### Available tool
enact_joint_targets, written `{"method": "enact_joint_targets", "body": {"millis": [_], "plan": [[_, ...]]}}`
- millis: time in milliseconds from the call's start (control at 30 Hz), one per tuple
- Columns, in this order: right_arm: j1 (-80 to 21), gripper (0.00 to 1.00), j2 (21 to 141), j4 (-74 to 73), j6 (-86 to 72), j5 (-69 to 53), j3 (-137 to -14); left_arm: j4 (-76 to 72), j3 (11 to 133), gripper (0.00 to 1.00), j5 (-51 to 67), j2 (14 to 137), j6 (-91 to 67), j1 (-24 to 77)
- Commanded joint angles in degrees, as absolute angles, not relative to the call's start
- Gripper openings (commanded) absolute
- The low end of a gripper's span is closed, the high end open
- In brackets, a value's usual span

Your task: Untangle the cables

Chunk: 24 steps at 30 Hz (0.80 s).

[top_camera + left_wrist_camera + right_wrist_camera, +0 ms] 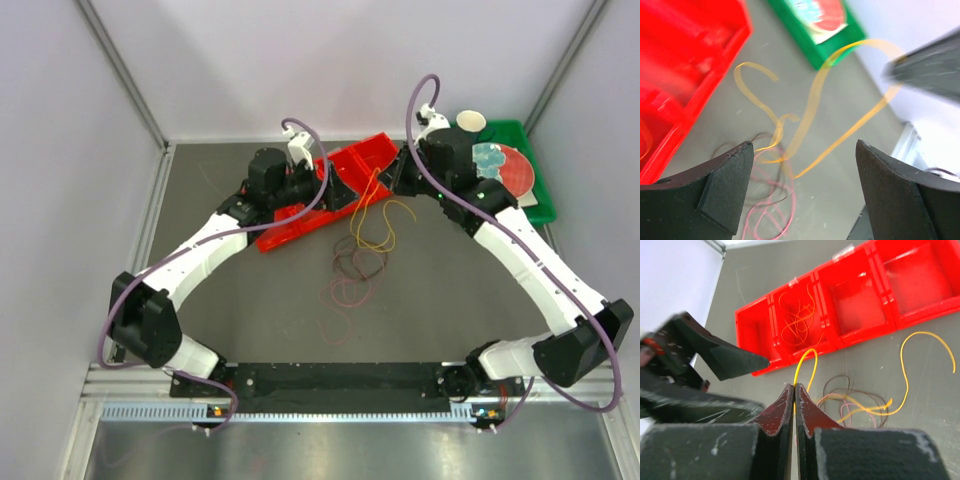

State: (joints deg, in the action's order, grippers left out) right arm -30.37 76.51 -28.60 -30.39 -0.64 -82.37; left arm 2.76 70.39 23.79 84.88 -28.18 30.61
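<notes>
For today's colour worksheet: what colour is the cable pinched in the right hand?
Yellow; the cable in the right hand shows best in the right wrist view.

Red bin [372,156] just beyond cables [362,250], bare table [420,320] nearer the bases

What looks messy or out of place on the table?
The dark and pink cables lie knotted in a heap beside the red tray, which sits at a slant. One yellow cable is pinched between the right fingers.

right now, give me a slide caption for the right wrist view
Right end effector pinches a yellow cable above the tangle, red bin behind.
</notes>
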Motion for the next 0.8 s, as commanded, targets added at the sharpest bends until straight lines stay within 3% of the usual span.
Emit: {"method": "enact_joint_targets", "body": {"millis": [0, 333, 633, 767], "plan": [[-31.11, 0.00, 76.20, -26.19, -31.64, -2.81, -82.53, -7.82, 69.61, 0.87, 32.51, 84.54, -29.70, 30.32], [-31.11, 0.00, 75.41, -26.54, -31.82, -3.16, -82.62, -10.37, 69.43, 0.87, 36.04, 88.24, -27.16, 30.85], [-31.11, 0.00, 75.32, -26.37, -32.43, -3.78, -82.79, -7.73, 71.54, 0.90, 29.09, 91.67, -19.86, 35.24], [-31.11, 0.00, 75.41, -26.28, -32.61, -3.69, -82.88, -9.75, 71.72, 0.78, 29.62, 93.69, -21.71, 35.33]]}}
